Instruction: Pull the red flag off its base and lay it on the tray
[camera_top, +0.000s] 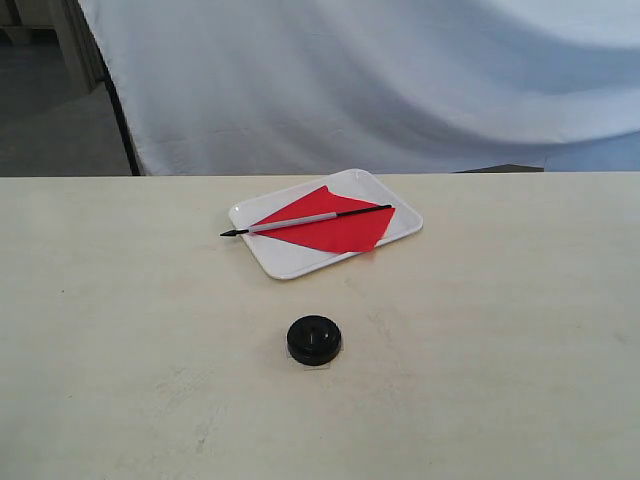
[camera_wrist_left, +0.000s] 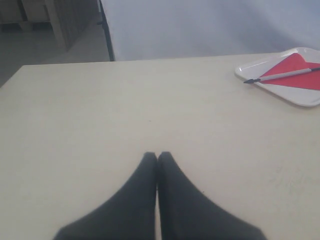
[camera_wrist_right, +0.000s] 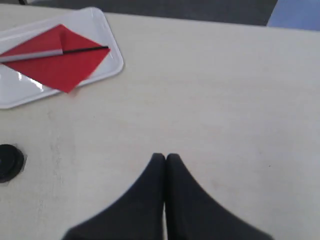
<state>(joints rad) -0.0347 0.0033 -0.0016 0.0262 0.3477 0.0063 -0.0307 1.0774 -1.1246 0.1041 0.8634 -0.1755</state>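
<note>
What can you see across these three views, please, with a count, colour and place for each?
red flag: one, red cloth on a grey-and-black stick, lying flat on the tray, black tip poking past its rim
tray: one, white, on the far middle of the table
base: one, black, on the table nearer the camera than the tray, apart from it, nothing in its hole
table: one, cream
backdrop cloth: one, pale, behind the table
left gripper: one, black, shut, over the table
right gripper: one, black, shut, over the table
</note>
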